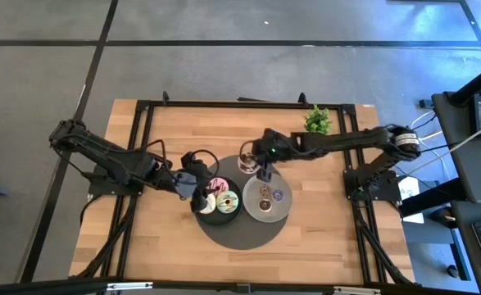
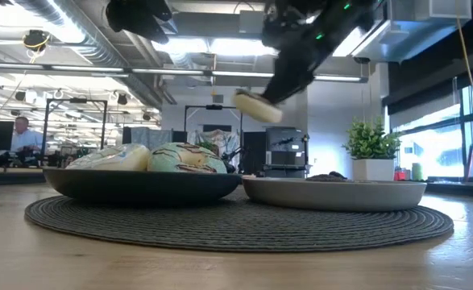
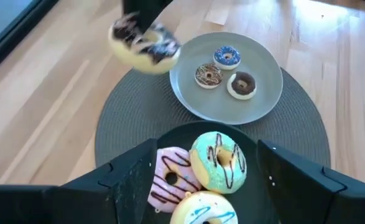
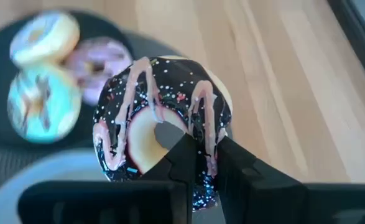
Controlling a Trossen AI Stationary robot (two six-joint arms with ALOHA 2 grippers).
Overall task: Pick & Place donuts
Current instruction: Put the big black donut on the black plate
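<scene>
My right gripper is shut on a chocolate-iced donut with pink drizzle and sprinkles, held in the air over the far edge of the round dark mat. On the mat stand a dark plate and a grey plate. The dark plate carries a pink donut, a green one and a cream one. Three small donuts lie on the grey plate: blue, brown and chocolate. My left gripper hangs open above the dark plate. My right gripper pinches one section of the donut's ring between its two fingers. One finger reaches to the hole and the other lies toward the outer rim. The fingers slant down from the table's right side. The donut is lifted clear and tilted.
A small green potted plant stands at the table's far right. Bare wooden tabletop lies around the mat. The black frame rails run along the table's edges.
</scene>
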